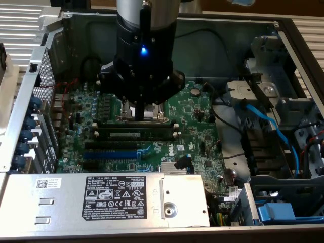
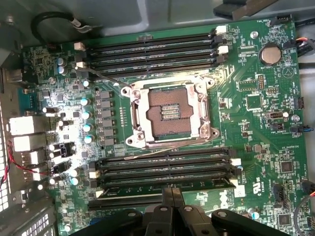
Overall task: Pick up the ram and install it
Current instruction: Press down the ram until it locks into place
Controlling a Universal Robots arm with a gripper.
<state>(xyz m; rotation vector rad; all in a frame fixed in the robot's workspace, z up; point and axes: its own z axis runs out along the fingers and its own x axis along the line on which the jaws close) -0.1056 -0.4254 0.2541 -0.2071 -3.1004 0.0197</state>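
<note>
Gripper (image 1: 139,112) closed with fingers pressed together, empty, poised over the processor socket (image 1: 143,107) on the green motherboard (image 1: 195,129). Ram (image 1: 135,134) seated in a black memory slot just beside the socket, toward the power supply (image 1: 121,200), slightly below the fingertips, not touching.

A grey metal computer case (image 1: 238,30) lies open, its walls framing a green motherboard (image 1: 202,109). A silver power supply (image 1: 101,200) with a black label sits along the near edge. Ribbed white panels (image 1: 20,30) show beyond the case at both upper corners. Blue cables (image 1: 276,129) run at the exterior view's right. Light glares on the board.
</note>
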